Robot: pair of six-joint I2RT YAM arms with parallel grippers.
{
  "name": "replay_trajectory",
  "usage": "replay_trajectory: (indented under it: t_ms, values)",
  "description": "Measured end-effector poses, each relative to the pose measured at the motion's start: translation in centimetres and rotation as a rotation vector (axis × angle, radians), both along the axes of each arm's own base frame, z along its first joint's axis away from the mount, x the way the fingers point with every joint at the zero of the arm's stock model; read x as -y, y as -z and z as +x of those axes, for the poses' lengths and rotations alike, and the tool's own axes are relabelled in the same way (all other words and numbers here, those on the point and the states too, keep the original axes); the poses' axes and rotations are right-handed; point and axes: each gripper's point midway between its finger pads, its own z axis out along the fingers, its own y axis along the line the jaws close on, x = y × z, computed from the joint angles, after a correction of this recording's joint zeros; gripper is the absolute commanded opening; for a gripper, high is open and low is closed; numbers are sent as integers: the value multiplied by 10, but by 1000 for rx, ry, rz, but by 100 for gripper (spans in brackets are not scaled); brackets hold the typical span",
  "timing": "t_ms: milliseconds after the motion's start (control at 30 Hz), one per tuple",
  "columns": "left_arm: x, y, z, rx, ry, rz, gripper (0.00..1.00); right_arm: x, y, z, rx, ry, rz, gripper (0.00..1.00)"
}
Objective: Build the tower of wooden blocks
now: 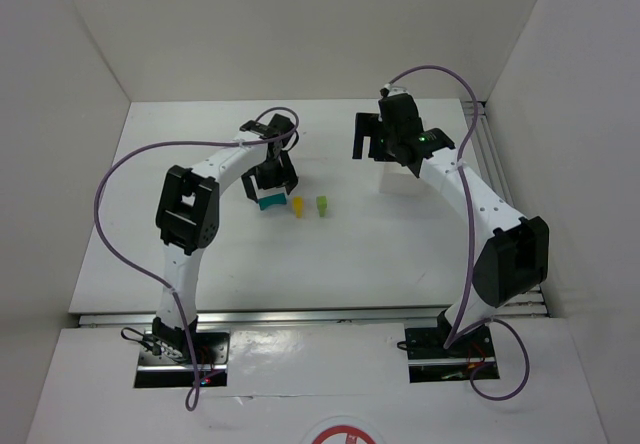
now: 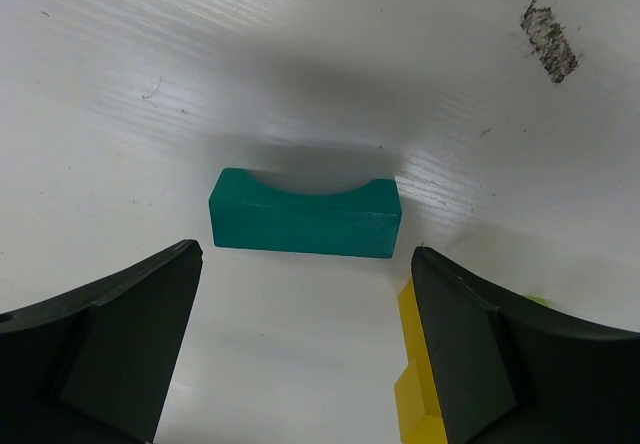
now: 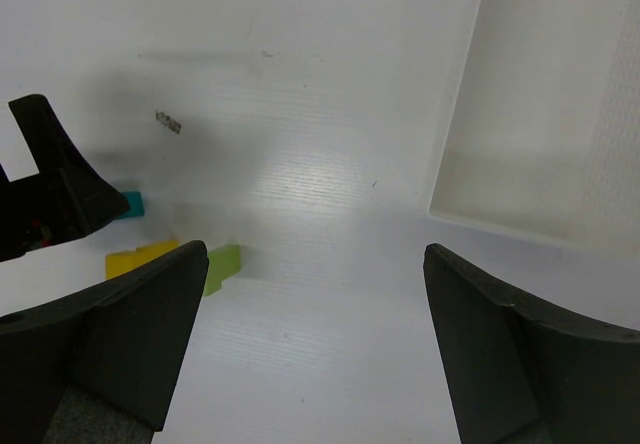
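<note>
The teal arch block [image 1: 268,202] lies flat on the table, its curved cutout facing away in the left wrist view [image 2: 305,214]. Just right of it stand a yellow post [image 1: 297,207] and a lime-green post [image 1: 322,205], apart from each other. My left gripper [image 2: 305,264] hovers open just short of the teal block, nothing between its fingers; the yellow post [image 2: 418,374] is partly hidden by its right finger. My right gripper [image 3: 315,252] hangs open and empty, farther back right, and sees the green post [image 3: 225,267] and yellow post [image 3: 140,259] at its left.
A white rectangular tray [image 3: 455,144] [image 1: 400,179] sits at the right under the right arm. A grey scuff mark [image 2: 548,39] is on the tabletop beyond the blocks. White walls enclose the table on three sides.
</note>
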Motion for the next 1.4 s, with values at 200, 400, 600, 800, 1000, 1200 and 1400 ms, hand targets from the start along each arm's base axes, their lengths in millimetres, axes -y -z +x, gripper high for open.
replay_trajectory:
  t_ms: [200,400,600,800,1000,1200,1400]
  values:
    - [0,4,0,-10,17,3,99,0,-1,1,3,-1,1,96]
    - [0,11,-1,-23,21,9,99,-1,-1,0,3,-6,5,96]
    - [-1,18,-4,-36,24,11,97,-2,-1,0,2,-6,6,96]
    - [-1,22,-5,-46,21,3,89,-2,-1,0,2,-6,6,96]
    - [-1,22,-3,-40,23,2,78,-3,0,0,-1,-11,9,96]
    - [-9,19,-3,-31,32,40,77,-4,4,0,-11,-17,10,96]
    - [-20,-24,-6,24,57,75,76,-4,4,1,-8,-14,9,96]
